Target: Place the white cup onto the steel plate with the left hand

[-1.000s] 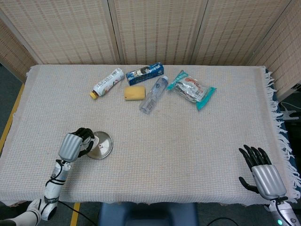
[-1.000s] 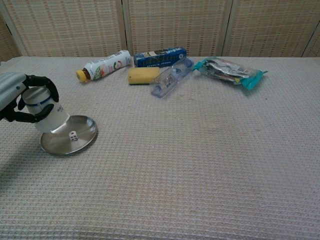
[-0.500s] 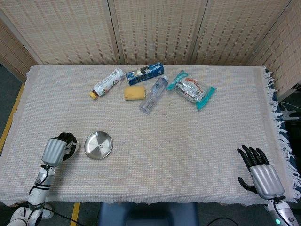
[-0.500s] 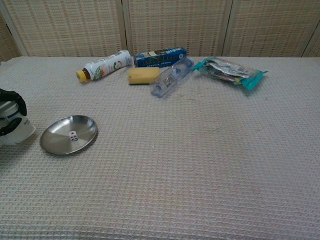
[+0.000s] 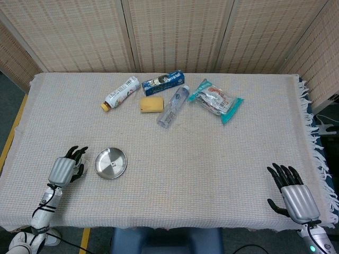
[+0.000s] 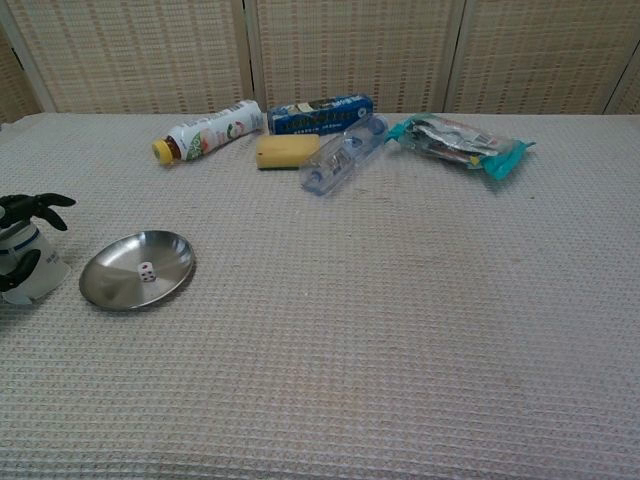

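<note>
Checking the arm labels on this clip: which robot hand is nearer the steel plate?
Left. The left robot hand sits just left of the steel plate, fingers spread around the white cup. The right robot hand is far across the table, near its front right corner.

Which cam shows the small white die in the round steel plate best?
Chest view: the small white die shows clearly with dark pips, sitting inside the round steel plate. The head view shows only a faint speck at the plate's centre, too small to identify.
</note>
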### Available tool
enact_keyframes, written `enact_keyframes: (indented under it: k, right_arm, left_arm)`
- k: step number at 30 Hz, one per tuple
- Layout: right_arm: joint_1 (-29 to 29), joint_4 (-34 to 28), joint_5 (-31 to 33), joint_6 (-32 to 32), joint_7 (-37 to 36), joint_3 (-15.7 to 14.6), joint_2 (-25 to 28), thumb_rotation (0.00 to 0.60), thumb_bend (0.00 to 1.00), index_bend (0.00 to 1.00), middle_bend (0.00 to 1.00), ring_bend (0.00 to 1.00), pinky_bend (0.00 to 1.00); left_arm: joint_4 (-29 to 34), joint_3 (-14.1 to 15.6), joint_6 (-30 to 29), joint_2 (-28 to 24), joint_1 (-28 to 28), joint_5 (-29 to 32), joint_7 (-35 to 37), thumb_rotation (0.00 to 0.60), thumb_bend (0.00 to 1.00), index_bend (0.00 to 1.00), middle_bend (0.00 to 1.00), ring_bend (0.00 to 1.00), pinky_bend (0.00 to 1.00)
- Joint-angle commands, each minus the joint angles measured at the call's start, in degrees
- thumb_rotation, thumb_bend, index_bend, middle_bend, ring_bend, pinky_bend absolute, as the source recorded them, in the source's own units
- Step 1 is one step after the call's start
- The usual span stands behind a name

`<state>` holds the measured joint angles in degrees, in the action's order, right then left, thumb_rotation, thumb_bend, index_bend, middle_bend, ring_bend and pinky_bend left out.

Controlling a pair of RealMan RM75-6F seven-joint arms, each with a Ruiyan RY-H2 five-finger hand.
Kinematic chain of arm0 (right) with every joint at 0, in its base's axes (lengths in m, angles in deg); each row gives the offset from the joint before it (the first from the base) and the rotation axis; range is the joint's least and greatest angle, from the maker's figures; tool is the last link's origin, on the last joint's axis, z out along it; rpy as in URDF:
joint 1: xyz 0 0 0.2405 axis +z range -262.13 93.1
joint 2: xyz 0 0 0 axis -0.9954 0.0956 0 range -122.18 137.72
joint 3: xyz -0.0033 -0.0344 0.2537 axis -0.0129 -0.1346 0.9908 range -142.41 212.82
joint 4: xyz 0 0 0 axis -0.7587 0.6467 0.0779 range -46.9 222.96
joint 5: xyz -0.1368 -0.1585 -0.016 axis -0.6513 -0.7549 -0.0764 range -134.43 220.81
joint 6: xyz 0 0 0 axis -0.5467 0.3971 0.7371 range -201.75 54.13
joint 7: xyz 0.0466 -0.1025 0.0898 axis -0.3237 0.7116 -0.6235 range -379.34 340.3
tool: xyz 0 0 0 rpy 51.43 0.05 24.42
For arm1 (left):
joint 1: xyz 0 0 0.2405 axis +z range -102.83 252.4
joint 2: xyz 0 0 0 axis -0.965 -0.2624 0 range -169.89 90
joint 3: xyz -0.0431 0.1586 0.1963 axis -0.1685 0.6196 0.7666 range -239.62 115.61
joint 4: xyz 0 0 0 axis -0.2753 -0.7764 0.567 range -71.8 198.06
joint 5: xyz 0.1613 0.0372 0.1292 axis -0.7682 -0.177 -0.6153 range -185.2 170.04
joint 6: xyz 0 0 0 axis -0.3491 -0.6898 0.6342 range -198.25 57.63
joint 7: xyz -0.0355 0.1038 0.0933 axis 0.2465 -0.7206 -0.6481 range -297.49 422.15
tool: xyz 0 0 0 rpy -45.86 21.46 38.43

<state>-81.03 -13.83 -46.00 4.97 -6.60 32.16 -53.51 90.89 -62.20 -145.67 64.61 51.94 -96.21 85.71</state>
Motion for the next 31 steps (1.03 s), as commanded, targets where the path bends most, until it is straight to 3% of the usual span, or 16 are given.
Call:
enact_keyframes:
  k: [1, 4, 7, 15, 19, 23, 31]
  right_arm:
    - [-0.1, 0.0, 0.0, 0.2, 0.1, 0.0, 0.0, 0.533, 0.2, 0.0, 0.0, 0.0, 0.0]
    - [-0.1, -0.1, -0.1, 0.2, 0.1, 0.0, 0.0, 0.532, 0.2, 0.0, 0.0, 0.0, 0.0]
    - [-0.2, -0.2, -0.3, 0.4, 0.1, -0.2, 0.1, 0.532, 0.2, 0.0, 0.0, 0.0, 0.0]
    - [-0.3, -0.4, -1.2, 0.7, -0.2, -0.5, 0.3, 0.532, 0.2, 0.0, 0.0, 0.0, 0.0]
    - [-0.5, -0.5, -1.6, 1.2, -0.2, -0.6, 0.5, 0.532, 0.2, 0.0, 0.0, 0.0, 0.0]
    - [-0.7, -0.9, -1.4, 1.4, 0.0, -0.6, 0.8, 0.533, 0.2, 0.0, 0.0, 0.0, 0.0]
    - [-1.1, -1.1, -1.6, 2.1, 0.1, -0.5, 1.1, 0.531, 0.2, 0.0, 0.0, 0.0, 0.0]
  left_arm:
    - [4.2, 0.7, -1.8, -2.8, 0.6, -0.5, 1.0, 0.6, 0.39, 0.0, 0.0, 0.0, 0.18]
    - [8.4, 1.6, -3.9, -5.1, 1.7, -1.6, 0.0, 0.6, 0.37, 0.0, 0.0, 0.0, 0.13]
    - [13.8, 1.7, -9.9, -8.0, 3.6, -2.8, -2.1, 0.6, 0.37, 0.0, 0.0, 0.0, 0.1]
    - [34.0, 3.7, -20.2, -20.2, 9.0, -5.9, -8.9, 0.6, 0.37, 0.0, 0.0, 0.0, 0.06]
    - [44.5, 7.1, -17.5, -27.8, 11.9, -5.0, -14.8, 0.6, 0.37, 0.0, 0.0, 0.0, 0.06]
    - [53.2, 8.6, -13.4, -32.9, 13.1, -2.4, -21.4, 0.6, 0.36, 0.0, 0.0, 0.0, 0.06]
    - [56.9, 7.3, -12.9, -34.9, 13.7, -2.5, -24.7, 0.6, 0.37, 0.0, 0.0, 0.0, 0.06]
